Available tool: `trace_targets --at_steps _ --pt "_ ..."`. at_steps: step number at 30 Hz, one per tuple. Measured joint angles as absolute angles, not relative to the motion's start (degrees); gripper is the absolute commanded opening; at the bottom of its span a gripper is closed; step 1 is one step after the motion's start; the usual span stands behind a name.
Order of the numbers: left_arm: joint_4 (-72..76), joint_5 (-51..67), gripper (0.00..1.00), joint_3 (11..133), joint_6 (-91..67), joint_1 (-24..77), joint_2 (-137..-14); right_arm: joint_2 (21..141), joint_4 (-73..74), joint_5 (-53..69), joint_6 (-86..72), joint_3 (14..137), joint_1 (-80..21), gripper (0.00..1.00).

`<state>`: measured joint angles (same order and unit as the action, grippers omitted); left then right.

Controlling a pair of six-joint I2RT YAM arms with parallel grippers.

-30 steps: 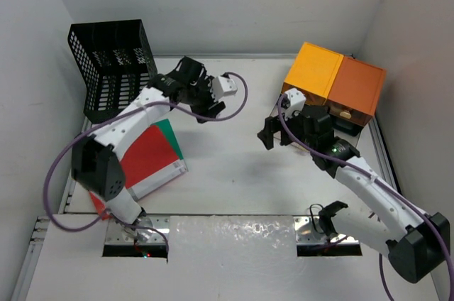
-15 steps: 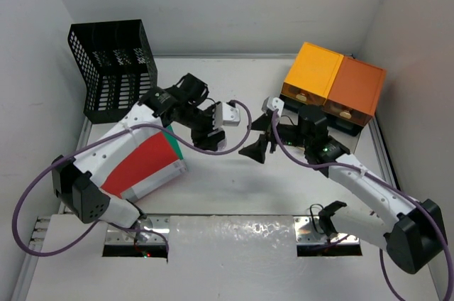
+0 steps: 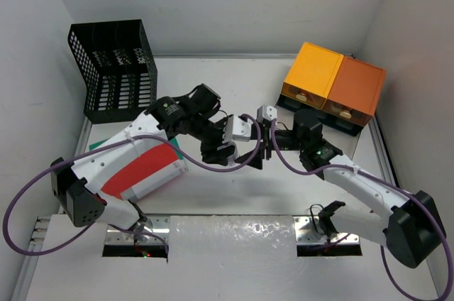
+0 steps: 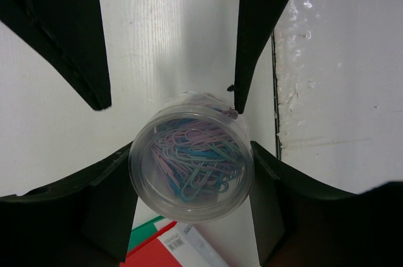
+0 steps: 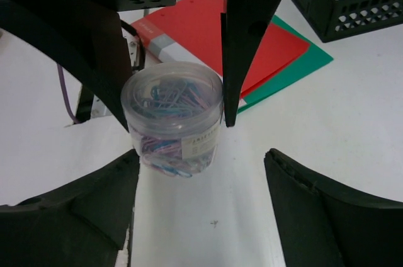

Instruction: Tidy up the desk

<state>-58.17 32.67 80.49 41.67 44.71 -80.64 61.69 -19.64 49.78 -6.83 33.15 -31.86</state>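
Observation:
A clear round jar of coloured paper clips point(image 4: 191, 157) sits between my left gripper's point(image 4: 191, 153) two fingers, which are shut on its sides. In the right wrist view the jar point(image 5: 173, 116) hangs over the white desk point(image 5: 252, 204) in those fingers. My right gripper point(image 5: 201, 157) is open wide, facing the jar, with its left finger close by the jar's side. In the top view the two grippers meet at mid-desk, the left gripper point(image 3: 230, 146) against the right gripper point(image 3: 264, 143), and the jar is hidden between them.
A red folder point(image 3: 142, 170) lies on a green one point(image 3: 172, 143) at the left, under the left arm. A black mesh rack point(image 3: 113, 67) stands at the back left. Two orange drawer boxes point(image 3: 333, 81) stand at the back right.
Both arms have swung in to mid-desk. The left gripper came right and nearer; the right gripper came left from the orange boxes. The two now face each other around the jar.

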Motion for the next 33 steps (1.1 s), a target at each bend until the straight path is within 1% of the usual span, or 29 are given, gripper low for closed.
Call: trace_targets --at_steps 4,6,12,13,14,16,17,21,24,25,29,30,33 --pt "-57.9 32.0 0.0 80.5 41.1 45.9 -80.4 63.0 -19.7 50.4 -6.6 33.4 -33.5 0.7" --pt "-57.5 31.9 0.0 80.5 40.6 46.0 -80.4 63.2 -19.7 50.5 -6.5 33.5 -34.3 0.69" --pt "-56.4 31.1 0.0 80.5 40.1 46.6 -80.4 63.3 -20.5 50.9 -6.9 33.5 -35.4 0.49" --pt "-56.4 31.0 0.0 80.5 40.1 46.7 -80.4 63.4 -20.7 51.0 -7.0 33.5 -35.5 0.44" --pt "-56.4 30.9 0.0 80.5 40.0 46.7 -80.4 63.5 -20.8 51.0 -7.1 33.5 -35.5 0.35" --pt "-56.6 30.6 0.0 80.5 40.1 46.7 -80.4 63.8 -21.1 51.0 -7.3 33.5 -35.5 0.25" --pt "-56.6 30.4 0.0 80.5 40.0 46.7 -80.4 63.9 -21.2 51.0 -7.4 33.5 -35.6 0.18" --pt "-56.6 29.9 0.0 80.5 40.0 46.8 -80.4 63.9 -21.3 50.3 -7.6 33.5 -35.8 0.0" --pt "-56.4 29.2 0.0 80.5 39.6 46.9 -80.4 63.9 -21.6 49.7 -7.8 33.4 -35.8 0.0" --pt "-56.2 28.8 0.01 80.5 39.4 46.9 -80.4 63.9 -21.8 49.5 -7.9 33.3 -35.8 0.0" --pt "-55.2 26.4 0.09 80.2 38.2 47.1 -80.4 63.5 -22.3 47.3 -7.9 32.8 -35.9 0.0" --pt "-55.0 25.7 0.13 80.1 37.8 47.2 -80.4 63.2 -22.4 46.5 -7.9 32.5 -35.9 0.0" --pt "-53.6 23.8 0.13 79.9 37.3 47.3 -80.4 61.9 -22.7 44.0 -8.1 31.7 -36.0 0.0"
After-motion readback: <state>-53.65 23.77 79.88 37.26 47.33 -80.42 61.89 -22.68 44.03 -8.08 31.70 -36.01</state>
